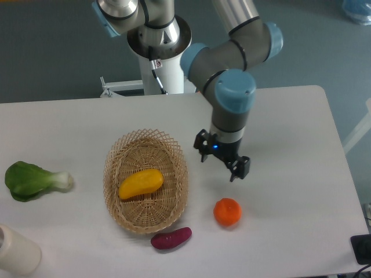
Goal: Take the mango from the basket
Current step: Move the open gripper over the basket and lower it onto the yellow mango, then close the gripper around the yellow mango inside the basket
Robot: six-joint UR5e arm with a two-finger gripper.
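**A:** What is shown on the bench (290, 116)?

**B:** A white bench is seen from above. An oval wicker basket (174, 174) is set left of centre, and the mango (141, 183) is laid inside it, on the woven floor, touching nothing else. An orange (227, 211) and a purple sweet potato (171, 238) are placed on the bench just outside the basket's near-right rim. A bok choy (32, 180) is seen far left, and a pale cylinder (17, 250) at the bottom-left corner.

**A:** Where is the hand, and what is held?

**B:** The hand (222, 159) is poised above bare bench just right of the basket. Its two fingers are spread apart and nothing is held. It is judged to be placed there on the way to the mango, which has not been reached.

**A:** How is the mango lying?

**B:** Its long axis is laid across the basket, tilted slightly, with the right end raised toward the far rim and the left end lower. A grip across the short width would probably be needed.
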